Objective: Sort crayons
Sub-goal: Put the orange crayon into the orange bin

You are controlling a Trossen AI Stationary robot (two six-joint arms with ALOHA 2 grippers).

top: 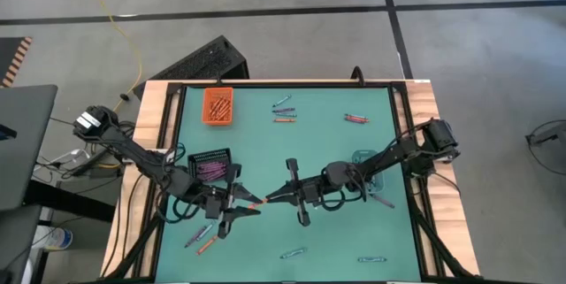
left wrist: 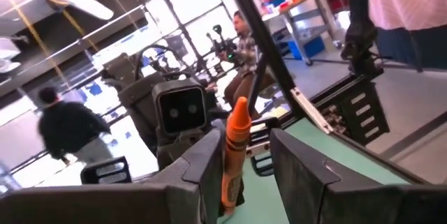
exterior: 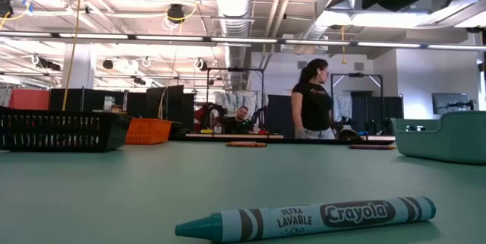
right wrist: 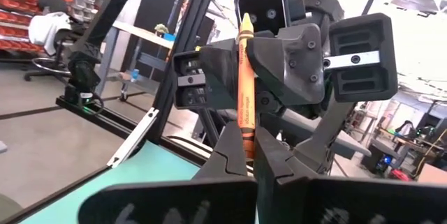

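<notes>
An orange crayon hangs above the middle of the green table, between my two grippers. My right gripper comes from the table's right and is shut on it. My left gripper faces it from the left and is open. The crayon's free end reaches in between the left gripper's fingers. A gap shows beside it on one side, and I cannot tell whether it touches the other finger. Loose crayons lie on the table at the far middle, the far right and the near left. My right gripper pinches one end of the orange crayon between its two fingers. The fingers come almost level from the table's right and lie along the crayon. The crayon is lifted clear of the table and sticks out past the fingertips toward my left gripper.
An orange tray holds orange crayons at the far left. A black tray with purple ones stands beside my left arm, and a teal tray sits under my right arm. Teal crayons lie near the front edge. A person stands in the room beyond.
</notes>
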